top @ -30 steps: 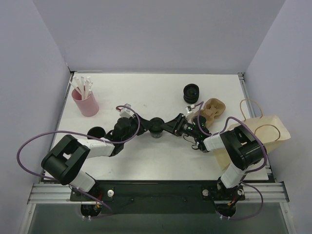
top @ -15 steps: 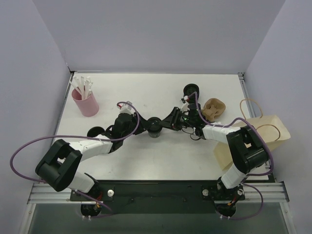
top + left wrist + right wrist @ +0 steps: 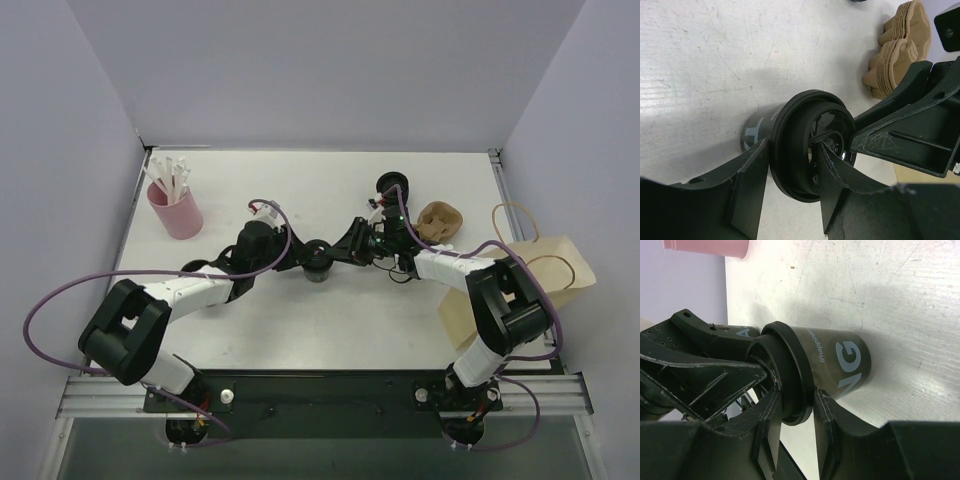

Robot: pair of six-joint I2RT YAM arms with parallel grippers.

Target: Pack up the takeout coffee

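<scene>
White table (image 3: pixel 300 190), lilac walls (image 3: pixel 300 70). I'm seeing the takeout coffee (image 3: pixel 319 262) standing mid-table, right gripper (image 3: pixel 796 400) pinching the rim of its lid (image 3: pixel 790 355). The left gripper (image 3: pixel 792 165) is straddling the lid, can't tell if it's gripping. Both tugging at once could tip it.

From above, the left arm (image 3: pixel 200 290) and right arm (image 3: pixel 450 265) are crowding over the takeout coffee (image 3: pixel 319 258), hiding only its edges. The right arm is also covering part of the paper bag (image 3: pixel 575 275). The pink cup (image 3: pixel 705 246) is running off the right wrist view's top edge.
</scene>
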